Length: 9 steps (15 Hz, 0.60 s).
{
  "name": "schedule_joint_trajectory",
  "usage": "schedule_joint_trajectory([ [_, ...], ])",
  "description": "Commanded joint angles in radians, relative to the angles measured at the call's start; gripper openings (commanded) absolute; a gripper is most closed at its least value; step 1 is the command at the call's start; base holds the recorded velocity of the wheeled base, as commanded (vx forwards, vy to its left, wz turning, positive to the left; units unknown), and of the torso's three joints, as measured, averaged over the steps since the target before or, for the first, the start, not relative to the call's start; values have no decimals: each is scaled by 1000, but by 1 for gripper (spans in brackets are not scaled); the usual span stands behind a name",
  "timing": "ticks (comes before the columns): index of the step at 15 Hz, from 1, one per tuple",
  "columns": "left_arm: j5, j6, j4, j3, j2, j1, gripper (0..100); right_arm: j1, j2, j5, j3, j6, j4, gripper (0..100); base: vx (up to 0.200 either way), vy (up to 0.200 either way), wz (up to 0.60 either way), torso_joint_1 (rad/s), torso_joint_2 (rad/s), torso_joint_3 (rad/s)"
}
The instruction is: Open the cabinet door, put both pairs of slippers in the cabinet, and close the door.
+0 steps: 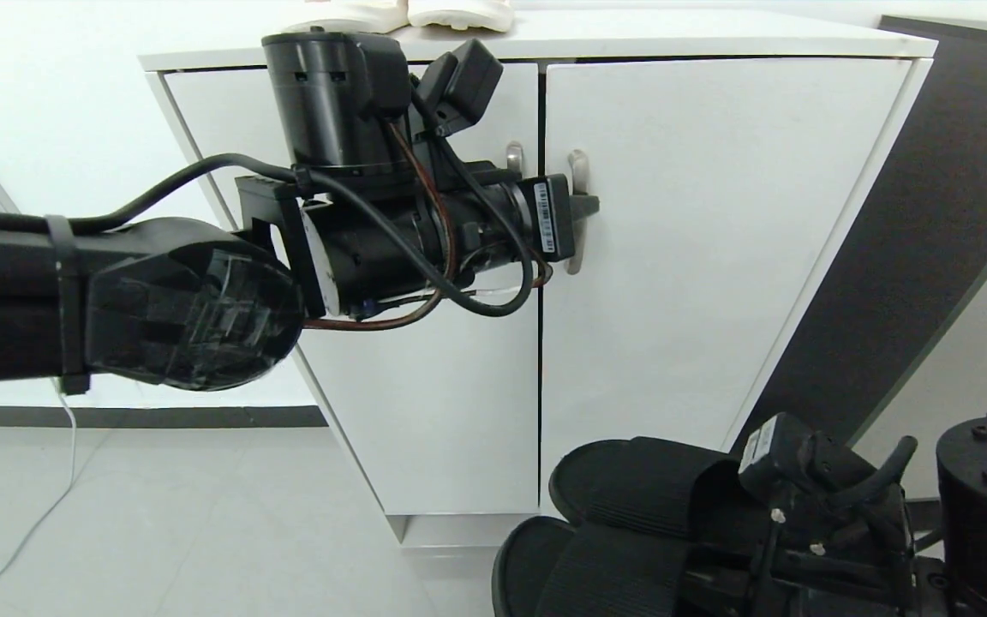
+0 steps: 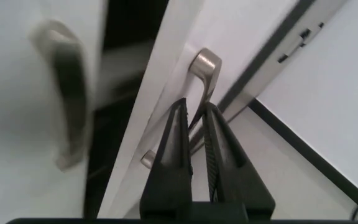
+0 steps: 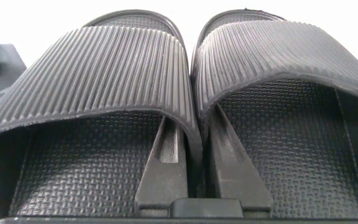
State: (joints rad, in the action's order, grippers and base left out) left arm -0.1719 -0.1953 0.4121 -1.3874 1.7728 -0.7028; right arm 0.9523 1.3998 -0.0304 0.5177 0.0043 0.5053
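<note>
The white cabinet (image 1: 699, 257) has two doors, each with a metal handle. My left gripper (image 1: 586, 206) is at the right door's handle (image 1: 577, 176). In the left wrist view its fingers (image 2: 179, 149) are shut on that handle (image 2: 205, 68), and a dark gap (image 2: 126, 68) shows between the doors. A pair of black slippers (image 1: 622, 514) hangs low in front of the right door. My right gripper (image 3: 194, 124) is shut on their inner side walls, pinching the two black slippers (image 3: 104, 68) together. A white pair of slippers (image 1: 412, 15) lies on the cabinet top.
The left door's handle (image 1: 514, 158) is close beside the one being held. Light floor (image 1: 185, 523) lies open to the left of the cabinet, with a thin cable (image 1: 39, 514) on it. A dark wall panel (image 1: 930, 240) stands to the cabinet's right.
</note>
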Motion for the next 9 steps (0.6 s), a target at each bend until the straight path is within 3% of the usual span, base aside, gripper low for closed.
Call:
schedule_joint_trajectory([
  [1, 0, 1, 2, 44, -58, -23, 0, 0, -41, -40, -21, 0, -1, 0, 0, 0, 0, 0, 0, 0],
  [4, 2, 2, 4, 104, -113, -46, 0, 0, -65, -94, -45, -30, -1, 0, 0, 0, 0, 0, 0, 0],
  [9, 3, 8, 4, 260, -259, -69, 0, 0, -65, -98, -77, -78, 21, 0, 0, 0, 0, 0, 0, 0],
])
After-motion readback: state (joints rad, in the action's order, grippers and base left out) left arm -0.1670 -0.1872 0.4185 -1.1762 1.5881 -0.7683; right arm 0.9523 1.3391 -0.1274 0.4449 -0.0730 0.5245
